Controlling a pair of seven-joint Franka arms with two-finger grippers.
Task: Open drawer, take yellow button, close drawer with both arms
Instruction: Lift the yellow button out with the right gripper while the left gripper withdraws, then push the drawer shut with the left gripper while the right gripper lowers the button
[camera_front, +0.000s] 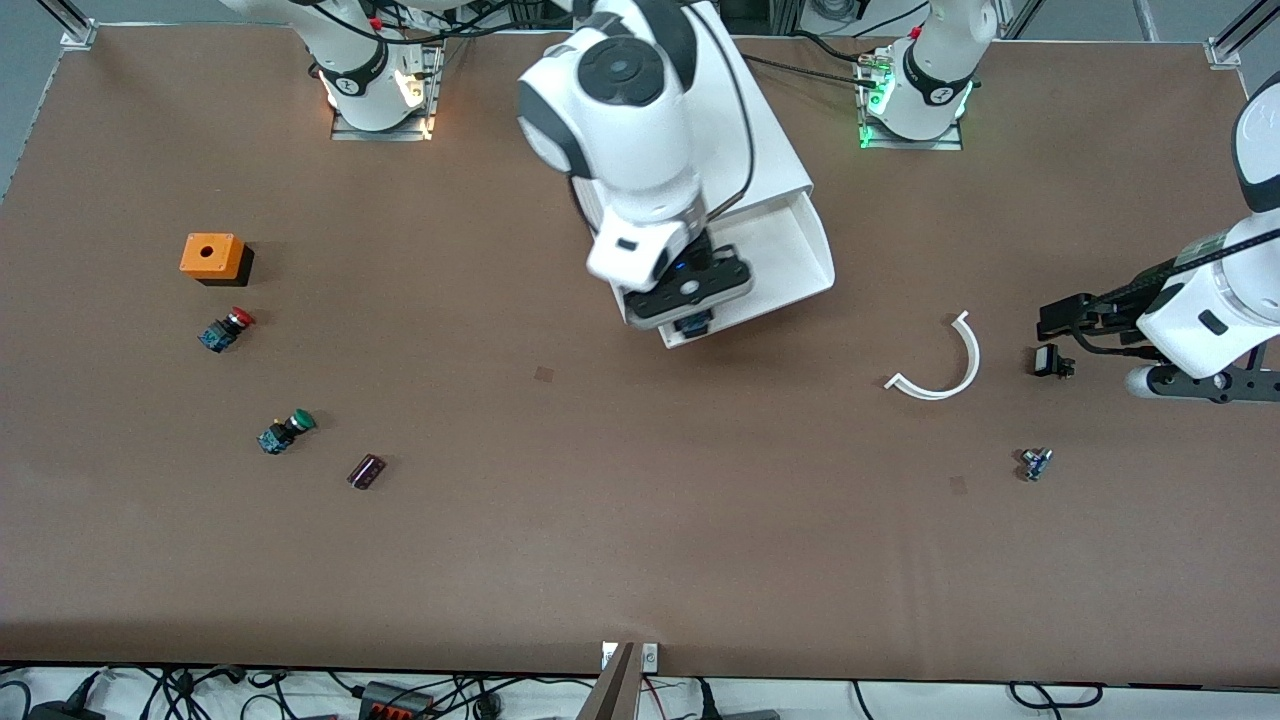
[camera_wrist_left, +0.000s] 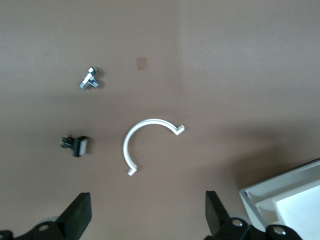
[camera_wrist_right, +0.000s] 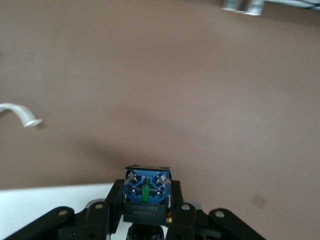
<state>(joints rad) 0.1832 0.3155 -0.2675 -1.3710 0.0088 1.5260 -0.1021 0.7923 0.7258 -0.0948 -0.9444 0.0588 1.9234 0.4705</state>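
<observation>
Brown table (camera_front: 640, 520) carried white cabinet, drawer (camera_front: 790, 255) pulled out. Right gripper (camera_wrist_right: 146, 197) hung over drawer's front edge, fingers clamped on button (camera_wrist_right: 146, 186), blue base showing. Left gripper (camera_wrist_left: 147, 217) waited spread wide over table near white curved clip (camera_wrist_left: 145, 142), toward left arm's end.

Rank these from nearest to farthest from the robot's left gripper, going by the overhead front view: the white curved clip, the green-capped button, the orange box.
The left gripper hangs over the left arm's end of the table.
1. White curved clip, beside that gripper.
2. Green-capped button, toward the right arm's end, nearer the front camera.
3. Orange box, farthest, at the right arm's end.
</observation>
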